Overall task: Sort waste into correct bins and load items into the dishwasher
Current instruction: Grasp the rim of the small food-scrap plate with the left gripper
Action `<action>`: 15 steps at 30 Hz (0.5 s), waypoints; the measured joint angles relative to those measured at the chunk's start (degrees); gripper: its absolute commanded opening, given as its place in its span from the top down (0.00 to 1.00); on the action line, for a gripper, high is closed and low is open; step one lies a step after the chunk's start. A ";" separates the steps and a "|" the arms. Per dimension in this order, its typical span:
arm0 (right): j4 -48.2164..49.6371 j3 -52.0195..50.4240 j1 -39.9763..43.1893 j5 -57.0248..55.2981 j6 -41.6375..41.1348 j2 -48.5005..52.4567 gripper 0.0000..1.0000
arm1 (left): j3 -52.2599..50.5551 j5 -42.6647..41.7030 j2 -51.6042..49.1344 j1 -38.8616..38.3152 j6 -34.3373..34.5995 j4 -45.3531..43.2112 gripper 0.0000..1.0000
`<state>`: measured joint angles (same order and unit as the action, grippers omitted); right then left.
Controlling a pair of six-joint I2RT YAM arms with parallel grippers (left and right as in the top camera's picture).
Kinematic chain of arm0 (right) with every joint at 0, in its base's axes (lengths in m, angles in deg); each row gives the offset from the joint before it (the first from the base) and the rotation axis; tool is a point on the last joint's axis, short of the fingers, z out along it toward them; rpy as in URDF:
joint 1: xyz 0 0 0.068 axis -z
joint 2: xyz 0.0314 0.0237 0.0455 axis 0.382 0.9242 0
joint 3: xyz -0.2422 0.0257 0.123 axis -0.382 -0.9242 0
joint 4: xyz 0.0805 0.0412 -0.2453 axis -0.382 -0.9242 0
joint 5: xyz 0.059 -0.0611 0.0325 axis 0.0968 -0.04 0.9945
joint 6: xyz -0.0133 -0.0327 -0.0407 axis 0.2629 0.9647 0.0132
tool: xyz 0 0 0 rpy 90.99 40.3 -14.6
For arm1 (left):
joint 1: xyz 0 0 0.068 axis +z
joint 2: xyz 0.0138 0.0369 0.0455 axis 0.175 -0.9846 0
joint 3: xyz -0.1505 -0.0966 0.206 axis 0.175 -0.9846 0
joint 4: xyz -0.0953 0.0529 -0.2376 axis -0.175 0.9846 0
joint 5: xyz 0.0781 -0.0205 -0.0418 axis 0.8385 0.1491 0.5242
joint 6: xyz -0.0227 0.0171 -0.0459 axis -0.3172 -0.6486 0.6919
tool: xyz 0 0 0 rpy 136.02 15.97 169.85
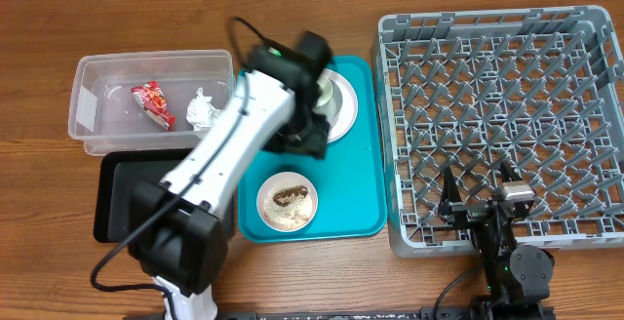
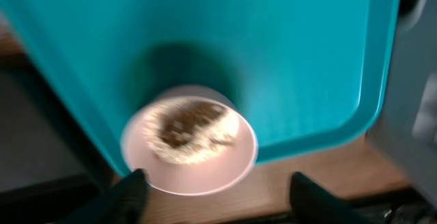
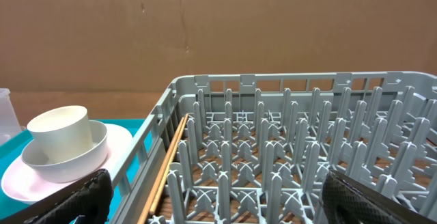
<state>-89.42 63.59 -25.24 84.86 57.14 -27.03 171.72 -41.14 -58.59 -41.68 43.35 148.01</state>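
A small pink bowl (image 1: 288,204) with brown and white food scraps stands at the front of the teal tray (image 1: 366,179). It also shows, blurred, in the left wrist view (image 2: 189,139). My left gripper (image 1: 300,140) hovers over the tray above the bowl, open and empty (image 2: 220,198). A white plate (image 1: 343,115) with a bowl and cup stacked on it sits at the tray's back, also seen in the right wrist view (image 3: 61,149). My right gripper (image 1: 478,203) is open and empty over the front edge of the grey dishwasher rack (image 1: 585,27). A wooden chopstick (image 3: 167,162) lies in the rack (image 3: 293,87).
A clear bin (image 1: 93,71) at the back left holds a red wrapper (image 1: 153,102) and crumpled foil (image 1: 203,110). A black tray (image 1: 122,198) lies in front of it, beside the teal tray. Brown cardboard (image 3: 218,26) stands behind the table.
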 measured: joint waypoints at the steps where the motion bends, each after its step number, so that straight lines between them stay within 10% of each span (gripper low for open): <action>1: -0.02 0.00 0.00 0.00 0.04 0.00 0.00 | -1.20 0.00 0.00 -1.77 -0.17 -0.33 0.47; 15: -0.02 0.00 0.00 0.00 0.02 0.00 0.00 | -15.32 0.13 0.00 -11.54 0.17 -6.47 0.55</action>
<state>-89.44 63.59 -25.24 84.86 57.16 -27.03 156.40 -41.01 -58.59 -53.22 43.53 141.54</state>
